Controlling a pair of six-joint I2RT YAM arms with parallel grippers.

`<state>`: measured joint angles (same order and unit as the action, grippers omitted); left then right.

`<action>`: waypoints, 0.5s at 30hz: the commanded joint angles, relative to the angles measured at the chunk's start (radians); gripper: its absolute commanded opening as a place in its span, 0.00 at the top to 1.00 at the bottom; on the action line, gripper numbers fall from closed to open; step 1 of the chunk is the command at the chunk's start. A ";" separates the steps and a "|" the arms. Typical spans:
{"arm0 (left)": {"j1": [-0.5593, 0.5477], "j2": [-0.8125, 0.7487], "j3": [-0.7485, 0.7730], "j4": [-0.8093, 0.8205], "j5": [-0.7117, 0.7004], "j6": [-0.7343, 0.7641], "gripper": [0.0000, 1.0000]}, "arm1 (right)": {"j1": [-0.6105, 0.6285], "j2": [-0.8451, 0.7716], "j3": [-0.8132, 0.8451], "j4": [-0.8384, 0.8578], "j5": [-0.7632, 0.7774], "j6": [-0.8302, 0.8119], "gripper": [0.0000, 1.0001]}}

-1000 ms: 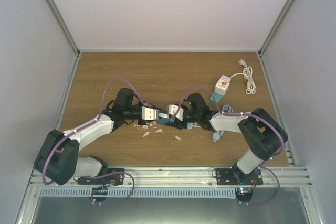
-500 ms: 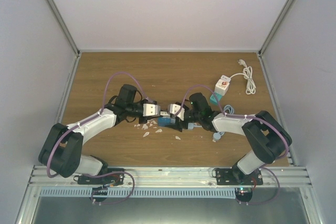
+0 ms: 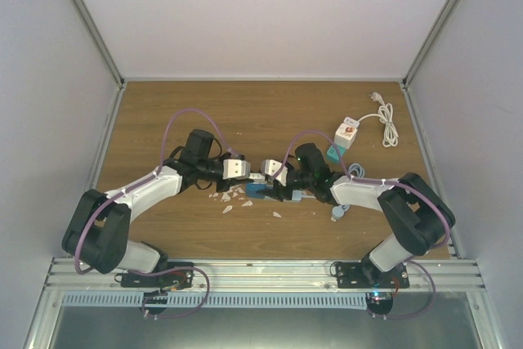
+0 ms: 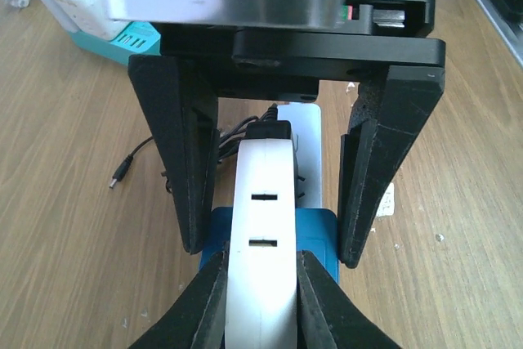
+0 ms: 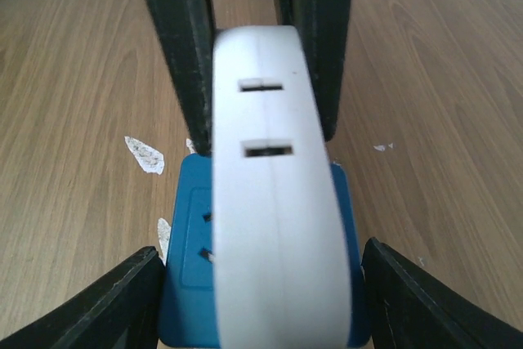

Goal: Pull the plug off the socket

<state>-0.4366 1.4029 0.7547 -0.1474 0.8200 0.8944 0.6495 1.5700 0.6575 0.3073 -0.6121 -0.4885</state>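
The white plug (image 4: 263,202) stands upright on the blue socket (image 4: 319,226), near the middle of the tabletop (image 3: 163,112) between the two arms. The left gripper (image 4: 261,304) pinches the plug, its fingers pressed against the two flat sides of the white body just above the socket. The right gripper (image 5: 265,284) faces it from the opposite side. Its fingers are spread wider than the plug and set against the socket's two outer walls.
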 commanded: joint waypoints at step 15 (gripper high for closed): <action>0.028 0.012 0.114 -0.067 0.203 -0.101 0.96 | -0.003 0.027 0.001 0.009 0.013 -0.047 0.48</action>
<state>-0.4137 1.4265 0.8173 -0.2520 0.8631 0.8333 0.6514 1.5707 0.6582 0.3134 -0.6437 -0.5087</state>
